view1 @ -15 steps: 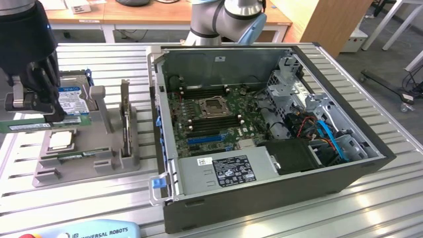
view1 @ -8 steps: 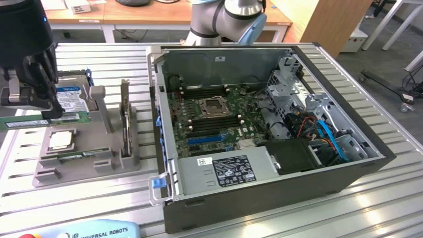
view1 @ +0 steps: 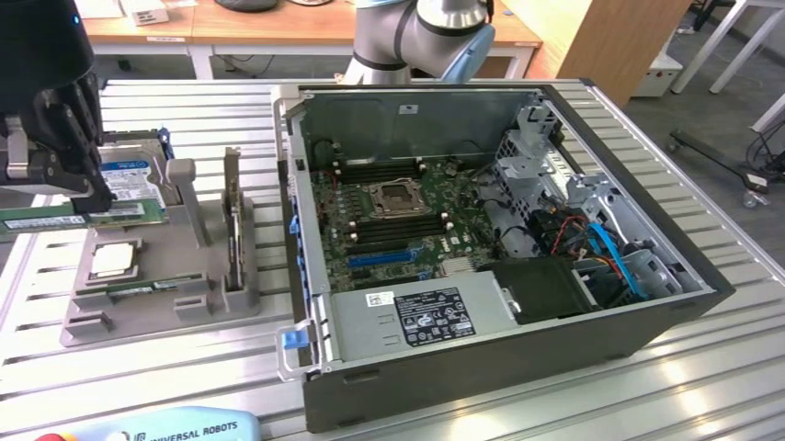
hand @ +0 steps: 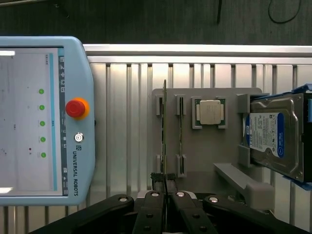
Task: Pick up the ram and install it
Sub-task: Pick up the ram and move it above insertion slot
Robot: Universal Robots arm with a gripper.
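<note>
Held the ram (view1: 43,221) pinched in closed jaws at nine o'clock from the open computer case (view1: 516,367); risked tilt or slip, given so thin a grip.

In the wrist view, we are seeing the tool (hand: 165,183) cropped by the frame just behind its fingers. The ram (hand: 164,127) in its grip is standing edge-on, so its faces are turned out of sight. The frame is also cropping the teach pendant (hand: 44,117) and the hard drive (hand: 273,139).

In the exterior view, the tool's dark body is running off the view's left edge and covering part of the hard drive. The ram is reaching that same edge, its end untraceable. The arm (view1: 424,32) is leaving at the top. We are failing to read the power supply label (view1: 429,317).
</note>
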